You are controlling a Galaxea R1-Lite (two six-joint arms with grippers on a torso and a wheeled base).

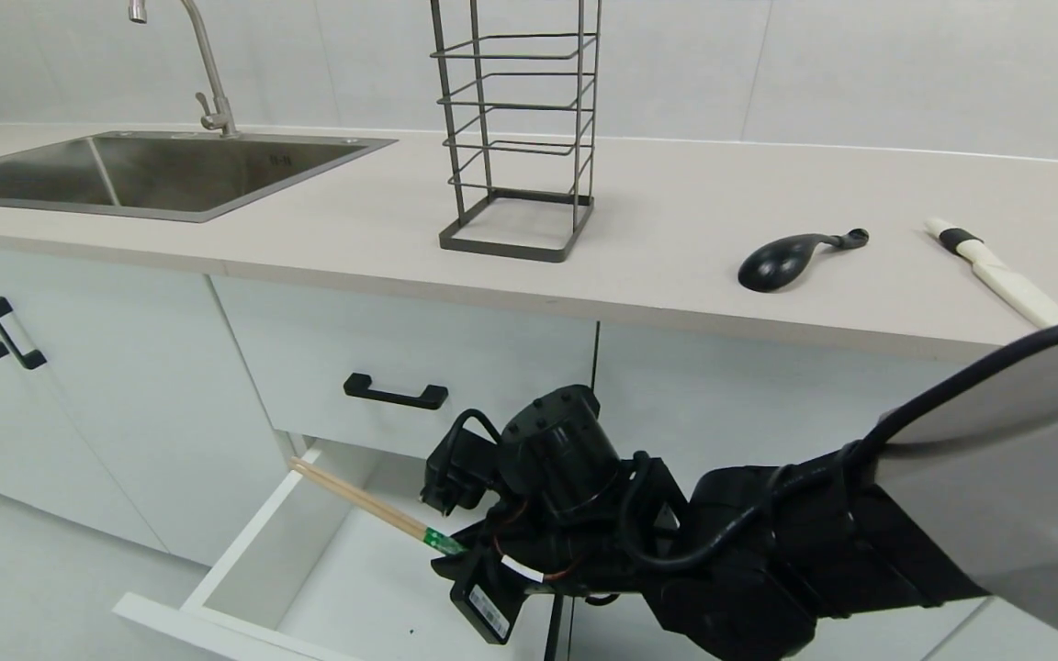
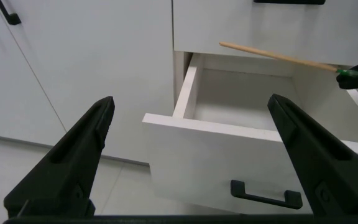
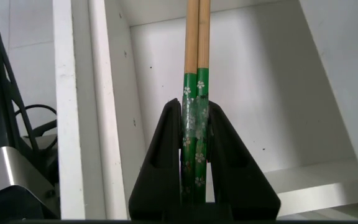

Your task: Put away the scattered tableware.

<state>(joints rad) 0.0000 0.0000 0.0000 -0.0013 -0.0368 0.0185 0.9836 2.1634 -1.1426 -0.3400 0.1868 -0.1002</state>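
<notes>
A pair of wooden chopsticks with green patterned ends is held in my right gripper, which is shut on the green ends. They hang level over the open white drawer, tips pointing toward its left wall. The right wrist view has the chopsticks above the drawer's floor. My left gripper is open and holds nothing, low in front of the drawer's front panel. A black spoon and a white-handled utensil with a black band lie on the counter at the right.
A dark wire rack stands mid-counter. A steel sink with a tap is at the back left. A shut drawer with a black handle sits above the open one. Cabinet doors are to the left.
</notes>
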